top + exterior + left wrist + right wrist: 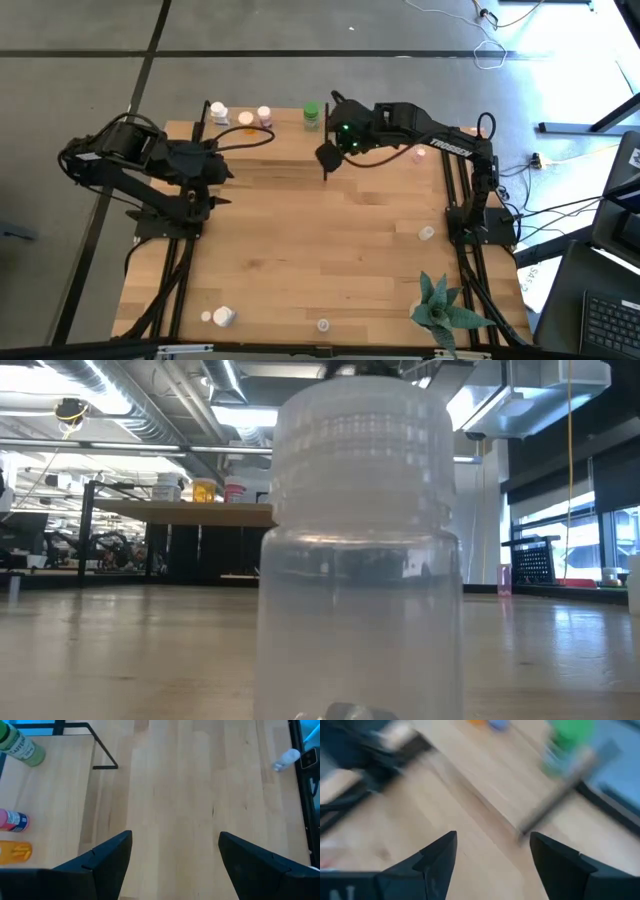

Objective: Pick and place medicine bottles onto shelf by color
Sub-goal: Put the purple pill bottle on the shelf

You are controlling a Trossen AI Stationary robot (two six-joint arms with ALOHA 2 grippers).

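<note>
Now standing on the shelf (250,150) at the desk's (330,250) far edge: green bottle (311,114), with white, orange and pink ones beside. Still waiting on the desk: small pale bottles (223,316). Hovering near the shelf, right gripper (328,156) partly open, holding nothing. Left gripper (213,172) open too, empty. Probably needing next: reaching for a loose bottle.

Low view: clear bottle (360,550) sits right against the lens, base and cap top cut off, blocks the middle of the view. Right wrist view is motion-blurred; green bottle (565,742) is only a smear, label unreadable, shelf post (560,800) smeared too. Left wrist view: orange bottle (15,852) and pink bottle (12,820) clipped by the frame edge, green bottle (20,747) partly out of frame. High view: small bottles near the front edge (222,316) too small to tell colours.
</note>
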